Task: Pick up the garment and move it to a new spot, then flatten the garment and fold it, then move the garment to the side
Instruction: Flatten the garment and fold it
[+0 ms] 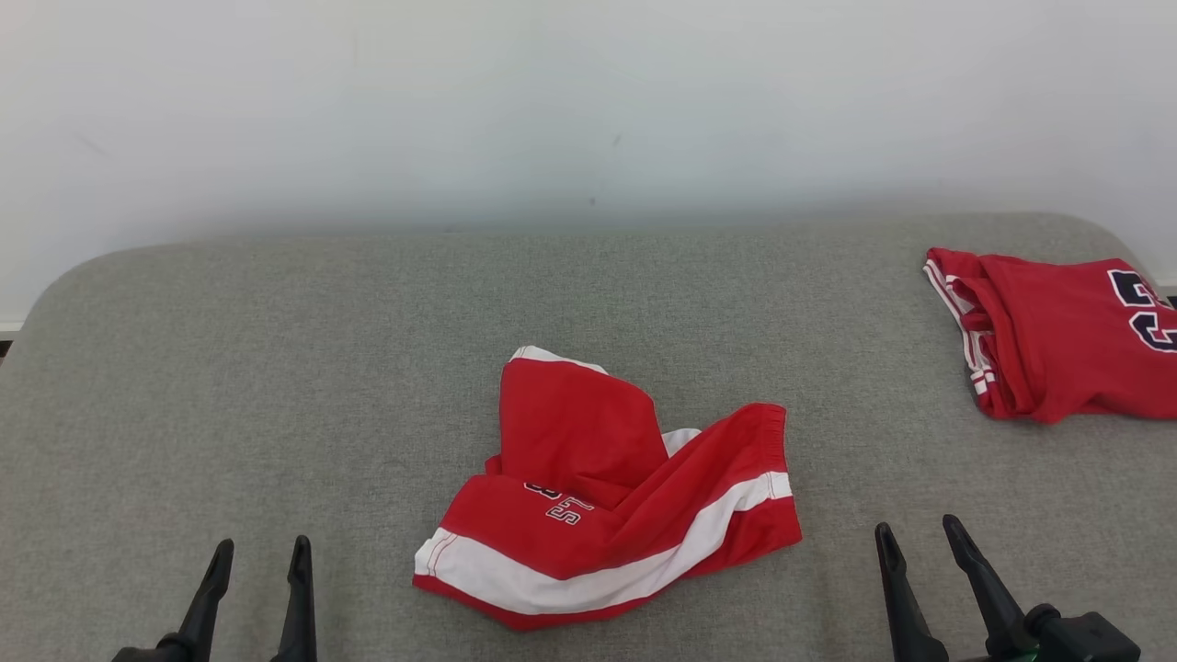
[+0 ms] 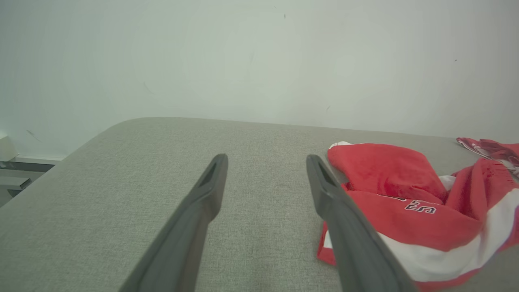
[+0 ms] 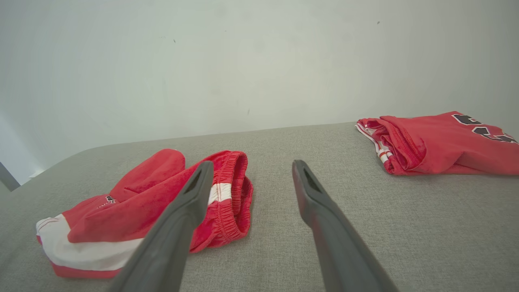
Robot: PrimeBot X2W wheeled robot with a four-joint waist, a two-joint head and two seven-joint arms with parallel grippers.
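Observation:
A crumpled red garment (image 1: 607,487) with a broad white stripe and small lettering lies in a heap at the middle of the grey padded surface. It looks like a pair of shorts with an elastic waistband (image 3: 227,194). My left gripper (image 1: 260,552) stands open at the lower left, well to the left of the heap, holding nothing. In the left wrist view the garment (image 2: 409,207) lies just right of my left gripper (image 2: 265,162). My right gripper (image 1: 915,531) is open at the lower right, clear of the cloth. In the right wrist view my right gripper (image 3: 251,168) points past the waistband's right side.
A second red garment (image 1: 1057,336) with dark numerals lies folded at the far right edge of the grey surface (image 1: 276,368), also seen as a folded red jersey (image 3: 438,144). A pale wall (image 1: 588,110) rises behind. The surface's left corner is rounded.

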